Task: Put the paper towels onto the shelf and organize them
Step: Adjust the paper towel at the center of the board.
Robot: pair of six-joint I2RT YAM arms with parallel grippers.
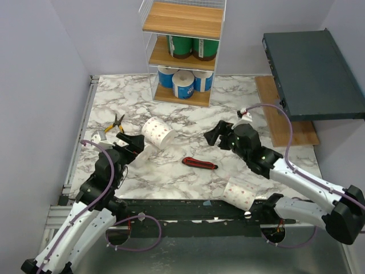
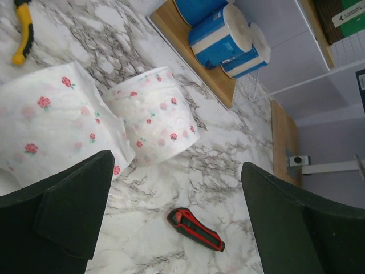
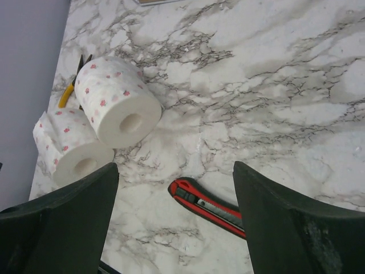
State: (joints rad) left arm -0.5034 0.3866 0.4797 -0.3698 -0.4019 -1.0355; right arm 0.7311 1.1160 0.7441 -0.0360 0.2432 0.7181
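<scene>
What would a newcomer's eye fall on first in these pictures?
First, the white wire shelf at the far edge of the table, holding green rolls on its middle tier and blue rolls on the bottom one. Next, three white dotted rolls lying on the marble, two by the open left gripper. A red-and-black knife lies near the open right gripper.

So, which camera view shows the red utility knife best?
The left wrist view: the utility knife lies whole and close, nothing covering it. In the right wrist view a jaw hides one end. The top view shows it whole but small.
</scene>
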